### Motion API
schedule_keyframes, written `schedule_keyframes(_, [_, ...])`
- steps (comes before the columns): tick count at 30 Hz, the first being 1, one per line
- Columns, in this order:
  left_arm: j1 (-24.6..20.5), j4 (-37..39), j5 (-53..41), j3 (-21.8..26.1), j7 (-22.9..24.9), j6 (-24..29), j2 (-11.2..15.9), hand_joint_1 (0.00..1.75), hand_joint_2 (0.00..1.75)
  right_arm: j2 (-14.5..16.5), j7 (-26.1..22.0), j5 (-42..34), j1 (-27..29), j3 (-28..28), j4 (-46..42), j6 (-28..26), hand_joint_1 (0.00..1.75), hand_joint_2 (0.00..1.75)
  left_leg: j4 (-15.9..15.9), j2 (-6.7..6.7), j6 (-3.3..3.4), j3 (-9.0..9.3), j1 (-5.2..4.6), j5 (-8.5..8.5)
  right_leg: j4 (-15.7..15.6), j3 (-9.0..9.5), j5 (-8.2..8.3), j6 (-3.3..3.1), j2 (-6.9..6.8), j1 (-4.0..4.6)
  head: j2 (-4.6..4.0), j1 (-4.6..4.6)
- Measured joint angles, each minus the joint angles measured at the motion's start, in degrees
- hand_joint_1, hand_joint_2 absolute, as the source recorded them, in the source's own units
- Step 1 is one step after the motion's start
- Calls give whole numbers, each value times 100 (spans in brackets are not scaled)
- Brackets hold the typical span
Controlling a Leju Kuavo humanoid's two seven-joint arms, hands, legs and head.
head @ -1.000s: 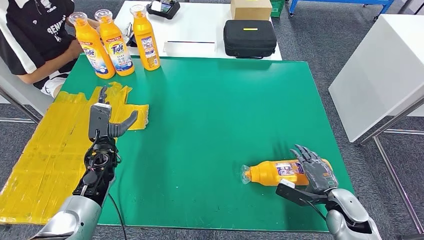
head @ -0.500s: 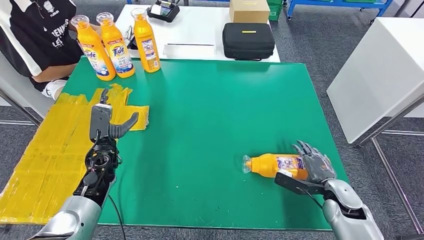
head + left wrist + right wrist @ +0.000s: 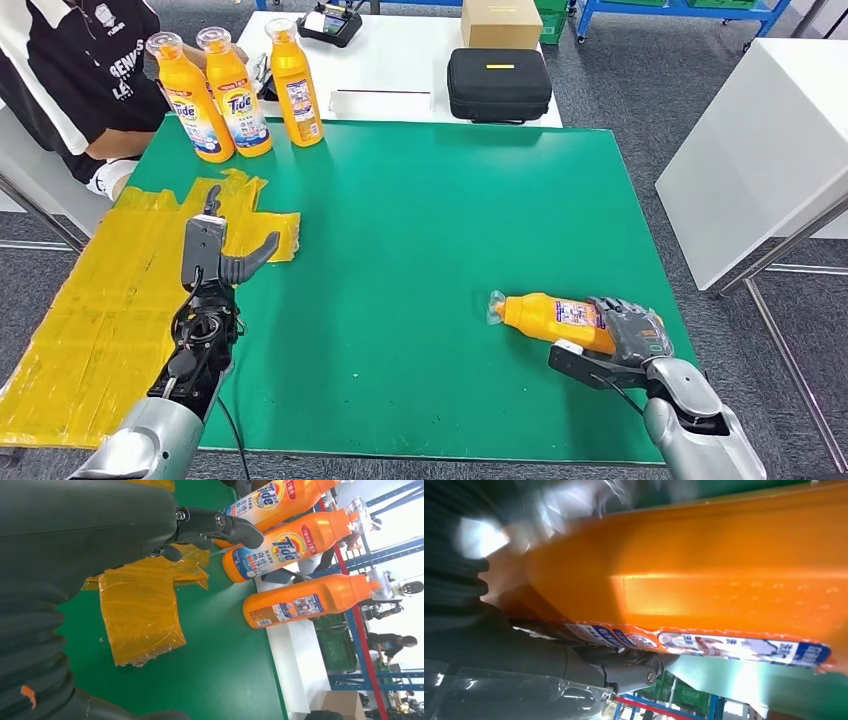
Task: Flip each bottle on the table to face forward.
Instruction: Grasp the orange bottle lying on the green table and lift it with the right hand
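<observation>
A: So, nearest first: what has the right hand [image 3: 632, 338] got?
B: It grips the base end of a lying bottle [image 3: 553, 318] near the table's [image 3: 430, 250] near right corner. Fingers wrap over the orange body, thumb underneath. The clear cap points toward the table's left side, and a small label strip faces up.
A: Does the wrist camera agree?
B: Yes. Up close, the orange body [image 3: 704, 585] rests against the hand [image 3: 549, 665], with the label strip along one side.
A: And the left hand [image 3: 215, 245]?
B: Open and holding nothing. It is over the table's left part, fingers pointing toward the far edge, thumb stuck out sideways. Just beyond it lies crumpled yellow film [image 3: 250, 215], which runs on into a yellow sheet [image 3: 90, 300] hanging past the left edge.
A: Further back?
B: Three bottles stand upright in a row at the far left corner. The left bottle [image 3: 187, 97] and middle bottle [image 3: 235, 92] show the big front label; the right bottle [image 3: 295, 83] shows small print instead.
A: Beyond the table?
B: A person [image 3: 80, 70] sits at that far left corner. Behind the far edge, a white table [image 3: 400, 45] carries a black case [image 3: 499, 84] and a cardboard box [image 3: 501, 22].
</observation>
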Motion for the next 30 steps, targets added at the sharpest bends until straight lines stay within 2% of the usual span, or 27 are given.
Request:
schedule_keyframes(5, [65, -10, 5, -21, -15, -8, 3, 0, 175, 36, 49, 22, 21, 34, 9, -269, 175, 175, 0, 0, -5, -2, 0, -8, 0, -2, -7, -2, 0, 1, 0, -1])
schedule_keyframes(9, [132, -91, -4, -68, 1, -83, 3, 0, 175, 167, -28, 2, 95, 38, 7, -1239, 175, 175, -2, -1, -12, -22, 0, -13, 3, -15, -7, -1, 1, 1, 0, -1])
schedule_keyframes(13, [150, -171, -61, -118, 47, -364, -14, 0, 175, 572, -415, -502, 110, -11, -129, -2291, 175, 175, -2, 1, -11, -44, 1, -5, 9, -41, -2, -2, 2, 2, 0, -2])
schedule_keyframes(16, [148, -271, -18, -171, 103, -743, -37, 0, 175, 987, -772, -1055, 9, -79, -198, -2848, 175, 175, -2, 4, -11, -46, 5, -3, 10, -44, -3, -4, 2, 4, 0, -2])
schedule_keyframes(20, [145, -413, 68, -226, 159, -1029, -58, 0, 175, 1377, -1006, -1425, -99, -111, -205, -3087, 175, 175, -2, 0, -11, -56, 5, -4, 10, -49, -7, -4, -1, 3, 0, -1])
schedule_keyframes(24, [183, -629, 179, -298, 177, -1514, -72, 0, 175, 1734, -1569, -2245, -122, -165, -281, -3269, 175, 175, -1, -3, -10, -72, 4, -3, 11, -62, -7, -4, -2, 3, 0, 0])
schedule_keyframes(30, [498, -1584, 148, -788, 497, -1708, -152, 0, 175, 2305, -2091, -3241, -152, -122, -514, -3568, 175, 175, -2, -2, -11, -76, 4, -5, 11, -69, -8, -4, -1, 3, 0, -2])
